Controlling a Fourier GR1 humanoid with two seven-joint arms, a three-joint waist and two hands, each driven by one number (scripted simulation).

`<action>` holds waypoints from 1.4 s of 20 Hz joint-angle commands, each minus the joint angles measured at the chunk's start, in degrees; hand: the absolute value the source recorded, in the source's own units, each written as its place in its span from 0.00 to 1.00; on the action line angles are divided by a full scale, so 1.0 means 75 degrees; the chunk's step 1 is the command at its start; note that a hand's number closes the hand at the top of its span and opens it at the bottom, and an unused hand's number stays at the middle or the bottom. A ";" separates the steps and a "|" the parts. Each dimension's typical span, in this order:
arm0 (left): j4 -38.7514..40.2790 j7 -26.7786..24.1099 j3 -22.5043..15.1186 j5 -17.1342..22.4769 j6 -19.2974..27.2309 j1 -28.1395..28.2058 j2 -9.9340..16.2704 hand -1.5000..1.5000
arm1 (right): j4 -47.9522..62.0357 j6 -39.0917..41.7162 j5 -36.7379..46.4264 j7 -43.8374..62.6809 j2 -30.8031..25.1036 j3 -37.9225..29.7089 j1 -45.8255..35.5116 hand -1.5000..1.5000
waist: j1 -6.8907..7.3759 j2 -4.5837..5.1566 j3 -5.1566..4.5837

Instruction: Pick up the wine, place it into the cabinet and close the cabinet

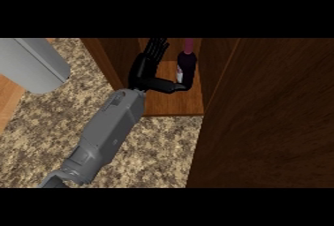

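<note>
From the head camera I look steeply down at a speckled stone counter (163, 150) with a dark wooden cabinet (173, 103) open at the top centre. A broad wooden panel, the cabinet door (261, 114), fills the right side of the view.

The wine (187, 64) is inside the cabinet, on its lighter wooden floor near the right inner wall: a dark bottle with a pinkish top pointing to the upper edge of the view.

My left hand (145, 70) is inside the cabinet opening, just left of the bottle, on a grey forearm that slants up from the lower left. Its fingers (157, 46) are stretched out straight and apart from the bottle, not wrapped round it. The thumb (171, 86) reaches sideways to the bottle's lower end (I cannot tell whether it quite touches).

A grey object (32, 62) crosses the upper left corner.
</note>
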 commanded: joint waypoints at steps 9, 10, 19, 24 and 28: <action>-0.3392 0.0762 -0.1368 0.0388 0.0717 0.2771 0.0001 0.00 | -0.1582 -0.0206 -0.0165 0.0531 -0.0216 -0.0040 0.0495 0.00 | 0.0266 -0.0040 -0.0001; -0.3693 0.0808 -0.1527 0.0309 0.0636 0.3147 0.0001 0.00 | -0.1538 -0.0266 -0.0083 0.0710 -0.0187 0.0046 0.0402 0.00 | 0.0304 -0.0029 -0.0006; -0.6401 0.1160 -0.2015 0.0401 0.0736 0.5673 0.0629 0.00 | -0.1611 -0.0315 0.0088 0.0563 -0.0496 0.0064 0.0629 0.00 | 0.0188 0.0041 -0.0006; -0.6953 0.1105 -0.1694 0.0752 0.0042 0.6345 0.1309 0.00 | -0.2084 0.0212 -0.0113 0.0580 -0.1125 -0.0007 0.0675 0.00 | 0.0110 0.0039 -0.0010; -0.7115 0.0926 -0.1600 0.0713 -0.0125 0.6723 0.1482 0.00 | -0.1983 0.0590 -0.0265 0.0535 -0.1227 0.0210 0.0529 0.00 | 0.0085 0.0064 -0.0011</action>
